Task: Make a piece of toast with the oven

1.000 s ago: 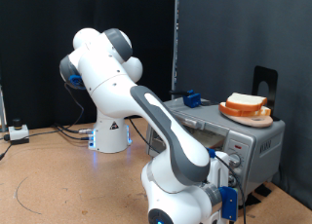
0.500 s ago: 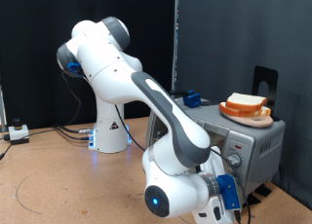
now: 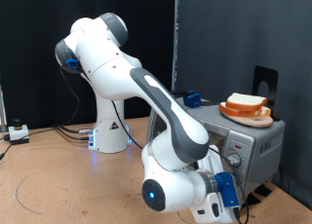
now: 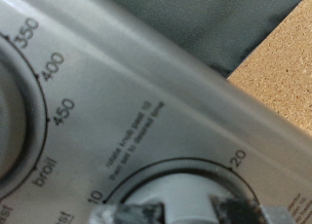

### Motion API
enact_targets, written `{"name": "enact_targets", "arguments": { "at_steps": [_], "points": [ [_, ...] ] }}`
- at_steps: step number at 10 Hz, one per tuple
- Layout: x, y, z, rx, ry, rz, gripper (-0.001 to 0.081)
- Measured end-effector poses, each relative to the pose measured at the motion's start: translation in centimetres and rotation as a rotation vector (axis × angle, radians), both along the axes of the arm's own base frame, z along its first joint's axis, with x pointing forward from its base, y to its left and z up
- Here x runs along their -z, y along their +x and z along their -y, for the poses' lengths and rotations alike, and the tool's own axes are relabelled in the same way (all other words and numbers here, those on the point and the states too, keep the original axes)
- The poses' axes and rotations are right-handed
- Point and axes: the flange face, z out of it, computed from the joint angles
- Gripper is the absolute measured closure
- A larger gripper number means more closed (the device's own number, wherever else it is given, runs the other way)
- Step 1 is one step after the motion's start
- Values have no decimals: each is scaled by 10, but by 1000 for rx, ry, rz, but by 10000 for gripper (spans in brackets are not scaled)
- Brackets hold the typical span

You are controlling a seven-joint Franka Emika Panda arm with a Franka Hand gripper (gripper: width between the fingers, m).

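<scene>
The silver oven (image 3: 255, 138) stands at the exterior view's right, with its knob panel facing my hand. Two slices of toast (image 3: 246, 103) lie stacked on a round pale pink plate (image 3: 237, 113) on top of the oven. My gripper (image 3: 232, 177) is low at the oven's knob panel, largely hidden behind my hand. In the wrist view my two fingertips (image 4: 127, 214) sit on either side of the timer knob (image 4: 180, 197), under the marks 10 and 20. The temperature dial (image 4: 15, 97), with marks 350, 400, 450 and broil, is beside it.
A black curtain hangs behind. A blue object (image 3: 193, 97) and a black stand (image 3: 263, 80) sit at the back of the oven. Cables and a small white box (image 3: 17, 132) lie on the wooden table at the exterior view's left.
My arm has shifted a little, and the hand has risen slightly and turned at the oven's knob panel. In the last half second it has hardly moved.
</scene>
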Motion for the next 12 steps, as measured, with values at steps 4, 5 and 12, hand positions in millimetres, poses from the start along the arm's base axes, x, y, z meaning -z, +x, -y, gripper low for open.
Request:
{"name": "enact_targets", "arguments": {
  "at_steps": [4, 5, 12],
  "points": [
    [1, 5, 8, 16, -26, -39, 661],
    [0, 7, 12, 19, -30, -45, 479],
    [-38, 10, 81, -110, -79, -237, 7]
  ]
}}
